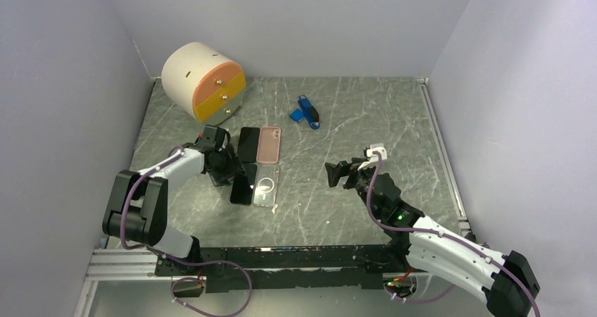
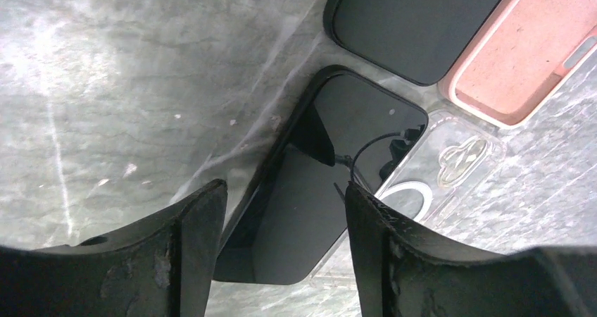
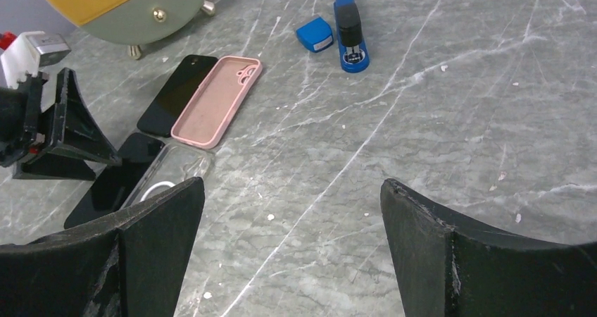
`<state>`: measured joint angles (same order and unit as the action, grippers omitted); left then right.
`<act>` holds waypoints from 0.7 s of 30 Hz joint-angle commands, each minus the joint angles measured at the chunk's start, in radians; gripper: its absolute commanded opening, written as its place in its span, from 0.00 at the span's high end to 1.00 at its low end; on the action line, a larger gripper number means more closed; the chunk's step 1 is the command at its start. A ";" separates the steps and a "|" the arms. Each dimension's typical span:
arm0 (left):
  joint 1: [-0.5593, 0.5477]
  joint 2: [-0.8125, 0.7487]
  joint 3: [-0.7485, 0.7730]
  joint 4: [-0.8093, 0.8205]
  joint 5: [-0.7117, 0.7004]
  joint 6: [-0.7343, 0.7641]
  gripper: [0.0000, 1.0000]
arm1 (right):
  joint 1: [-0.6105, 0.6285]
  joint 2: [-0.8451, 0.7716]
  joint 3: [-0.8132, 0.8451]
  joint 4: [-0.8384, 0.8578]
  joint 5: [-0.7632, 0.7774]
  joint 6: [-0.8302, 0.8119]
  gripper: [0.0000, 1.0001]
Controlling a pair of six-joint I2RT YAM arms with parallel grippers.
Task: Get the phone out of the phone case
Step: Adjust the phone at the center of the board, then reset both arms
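A black phone lies flat beside a clear case, its right edge at or over the case's rim. My left gripper is open just above this phone, one finger off its left edge and the other finger at its right edge, not closed on it. A second black phone and a pink case lie side by side just behind. My right gripper is open and empty over bare table, to the right of the cases.
A round white drawer unit with orange and yellow fronts stands at the back left. A blue stapler and a small blue box lie at the back centre. Grey walls close in three sides.
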<state>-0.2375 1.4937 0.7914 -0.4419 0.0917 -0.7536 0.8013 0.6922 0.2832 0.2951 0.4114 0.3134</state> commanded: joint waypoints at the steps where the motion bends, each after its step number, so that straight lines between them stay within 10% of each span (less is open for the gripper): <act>1: 0.011 -0.101 0.034 -0.062 -0.079 -0.010 0.31 | -0.001 -0.009 0.044 0.015 0.036 -0.016 0.02; 21: 0.016 -0.945 0.143 -0.241 -0.443 0.348 0.06 | -0.001 -0.269 0.243 -0.468 0.372 -0.027 0.01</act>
<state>-0.2264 0.6590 0.9020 -0.6659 -0.2783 -0.5167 0.8009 0.4816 0.4541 -0.0406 0.6842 0.2920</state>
